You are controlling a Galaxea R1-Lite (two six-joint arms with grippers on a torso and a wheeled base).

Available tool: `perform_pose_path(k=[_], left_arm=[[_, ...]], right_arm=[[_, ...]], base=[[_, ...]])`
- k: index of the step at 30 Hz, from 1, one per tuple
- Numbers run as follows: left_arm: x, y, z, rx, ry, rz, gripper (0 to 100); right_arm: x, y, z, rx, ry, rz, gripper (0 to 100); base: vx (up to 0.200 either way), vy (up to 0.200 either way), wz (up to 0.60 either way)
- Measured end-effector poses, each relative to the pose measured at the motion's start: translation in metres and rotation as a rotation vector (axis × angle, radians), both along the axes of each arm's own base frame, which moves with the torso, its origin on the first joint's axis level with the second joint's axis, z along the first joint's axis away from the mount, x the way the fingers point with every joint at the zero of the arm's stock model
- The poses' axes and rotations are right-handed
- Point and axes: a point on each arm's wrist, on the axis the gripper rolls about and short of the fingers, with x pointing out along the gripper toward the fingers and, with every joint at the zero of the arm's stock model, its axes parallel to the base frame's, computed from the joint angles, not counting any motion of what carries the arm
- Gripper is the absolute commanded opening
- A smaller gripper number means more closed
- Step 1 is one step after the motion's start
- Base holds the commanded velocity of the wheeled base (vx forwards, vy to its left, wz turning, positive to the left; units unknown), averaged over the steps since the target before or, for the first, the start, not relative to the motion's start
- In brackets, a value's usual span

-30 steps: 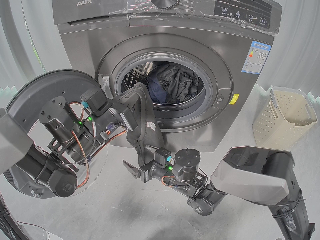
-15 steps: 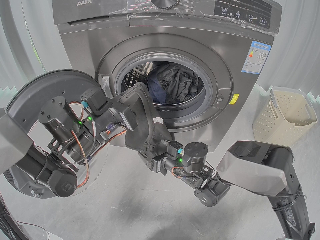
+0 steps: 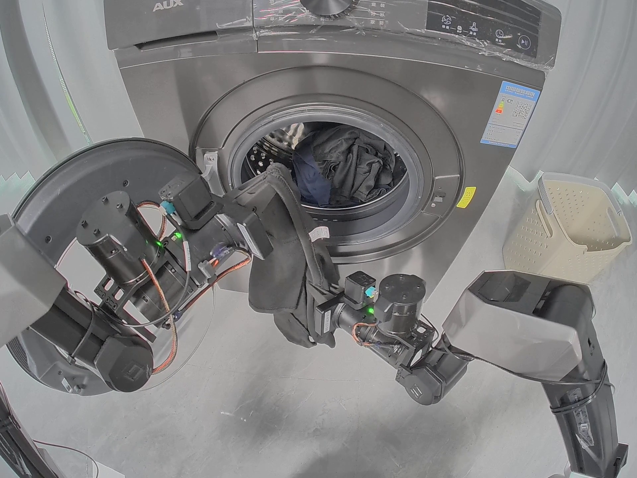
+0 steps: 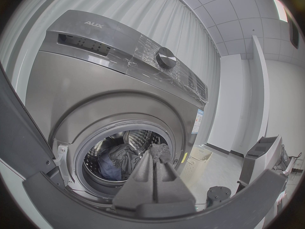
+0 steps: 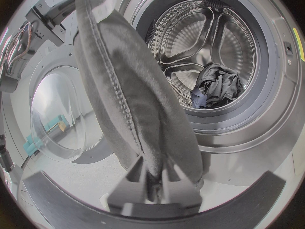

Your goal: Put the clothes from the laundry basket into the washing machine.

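Note:
A dark grey garment [image 3: 285, 267] hangs in front of the washing machine [image 3: 371, 87], just outside the drum opening. My left gripper [image 3: 273, 179] is shut on its top edge at the lower left of the opening; a tuft of cloth shows at the fingertips [image 4: 149, 163]. My right gripper [image 3: 318, 305] is shut on the lower part of the same garment [image 5: 136, 112], below the opening. Dark clothes [image 3: 345, 164] lie inside the drum [image 5: 219, 48]. The cream laundry basket [image 3: 570, 234] stands on the floor to the machine's right.
The round door [image 3: 99, 180] stands swung open at the left, behind my left arm; its glass [image 5: 57, 112] is near the garment. The basket [image 4: 198, 155] looks empty from the head view. Bare grey floor lies in front of the machine.
My right gripper, open below the garment a second ago, has moved right and shut on the garment's lower part, bunching it. My left gripper has stayed put.

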Motion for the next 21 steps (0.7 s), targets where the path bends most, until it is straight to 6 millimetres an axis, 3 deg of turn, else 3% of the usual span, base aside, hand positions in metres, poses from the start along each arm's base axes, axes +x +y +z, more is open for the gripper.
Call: perform_pose_path(k=[5,10,21], left_arm=[[0.001,0.001,-0.001,0.001,0.001,0.003,0],[0.001,0.002,-0.001,0.002,0.002,0.006,0],[0.001,0.008,-0.004,0.016,0.008,0.0,0]], right_arm=[[-0.012,-0.01,0.012,-0.01,0.011,0.001,0],[-0.023,-0.032,0.028,-0.031,0.02,-0.018,0],[-0.05,-0.12,0.089,-0.012,-0.069,-0.085,0]], base=[[0.0,0.0,0.0],[0.0,0.0,0.0],[0.0,0.0,0.0]])
